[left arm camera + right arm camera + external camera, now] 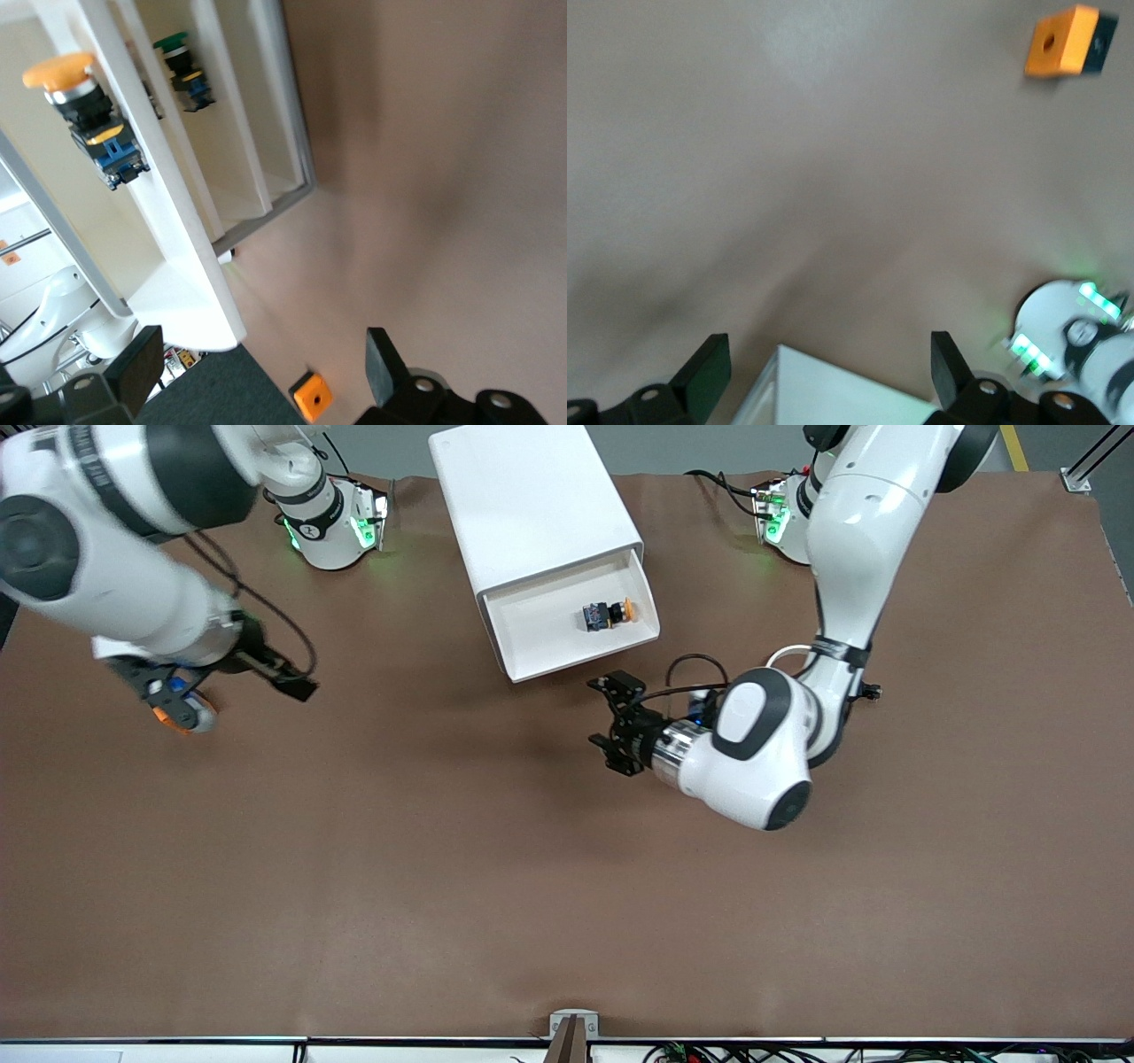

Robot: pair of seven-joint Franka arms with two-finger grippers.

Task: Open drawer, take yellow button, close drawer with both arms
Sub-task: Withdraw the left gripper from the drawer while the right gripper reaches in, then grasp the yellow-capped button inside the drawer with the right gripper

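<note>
I see the drawer [576, 624] pulled out, exposing the button [608, 614] lying in its tray for pickup. The left end effector [617, 724] sits open just before the drawer front. The right end effector [182, 700] waits open over the surface [443, 886].

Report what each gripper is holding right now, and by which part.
Nothing is held. The left gripper is open just in front of the pulled-out drawer; the right gripper is open too. The button lies loose in the drawer.
</note>
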